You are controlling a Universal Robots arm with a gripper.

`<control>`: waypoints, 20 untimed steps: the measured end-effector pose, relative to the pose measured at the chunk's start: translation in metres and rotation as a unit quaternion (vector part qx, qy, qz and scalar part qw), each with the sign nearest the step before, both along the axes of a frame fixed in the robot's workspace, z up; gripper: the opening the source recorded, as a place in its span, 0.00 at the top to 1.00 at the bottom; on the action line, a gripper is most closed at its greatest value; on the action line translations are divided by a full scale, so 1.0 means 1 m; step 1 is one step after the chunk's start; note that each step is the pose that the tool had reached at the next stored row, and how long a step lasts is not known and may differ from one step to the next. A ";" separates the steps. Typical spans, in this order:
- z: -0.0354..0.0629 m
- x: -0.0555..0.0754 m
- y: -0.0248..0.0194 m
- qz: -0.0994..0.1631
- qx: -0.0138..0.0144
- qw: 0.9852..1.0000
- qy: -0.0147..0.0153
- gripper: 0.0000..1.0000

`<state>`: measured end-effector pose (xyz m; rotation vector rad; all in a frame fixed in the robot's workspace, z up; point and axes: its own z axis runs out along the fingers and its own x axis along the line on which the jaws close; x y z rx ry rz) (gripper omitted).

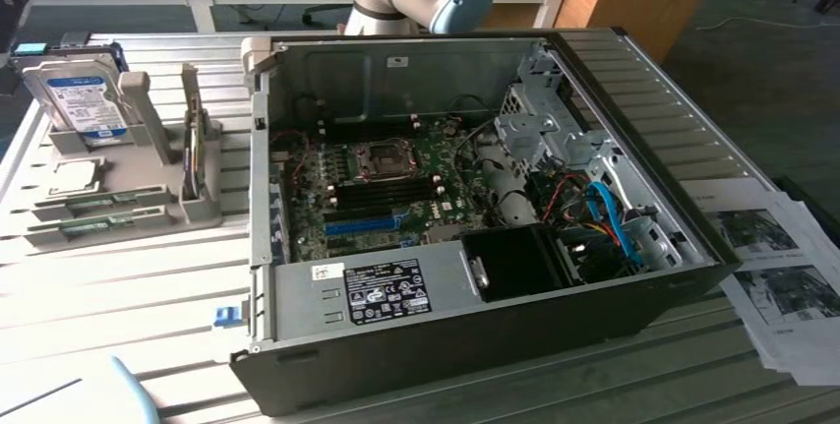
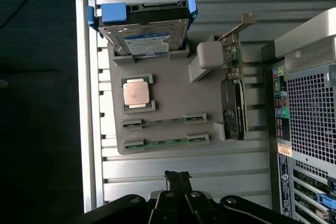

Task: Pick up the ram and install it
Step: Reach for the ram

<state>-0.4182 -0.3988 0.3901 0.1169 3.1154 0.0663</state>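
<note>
1. Your fingers (image 2: 176, 178) are clenched together with nothing between them. They hang over the bare desk (image 2: 210, 177), just short of the grey holder (image 2: 173, 93).
2. The ram (image 2: 165, 142) lies straight ahead of the fingertips, in the holder's nearest slot. A second stick (image 2: 164, 123) lies parallel just beyond it.
3. Its long axis runs across your line of approach, with one end toward the computer case (image 2: 307, 98) and the other toward the desk edge.
4. The holder also carries a hard drive (image 2: 147, 40) standing in its far slot, a processor (image 2: 137, 93) in a square pocket, and an expansion card (image 2: 233, 103) on edge beside the case.
5. The case lies open with the motherboard (image 1: 381, 198) facing up, well apart from both sticks. I judge that nothing is installed yet.
</note>
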 end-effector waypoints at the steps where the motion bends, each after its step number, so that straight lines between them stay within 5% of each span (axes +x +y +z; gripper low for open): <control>1: -0.0001 -0.001 0.0000 0.000 0.000 1.000 0.000 0.91; 12: -0.0002 -0.001 0.0003 0.000 0.000 1.000 0.000 0.91; 20: -0.0016 -0.001 0.0085 0.000 0.000 1.000 0.000 0.91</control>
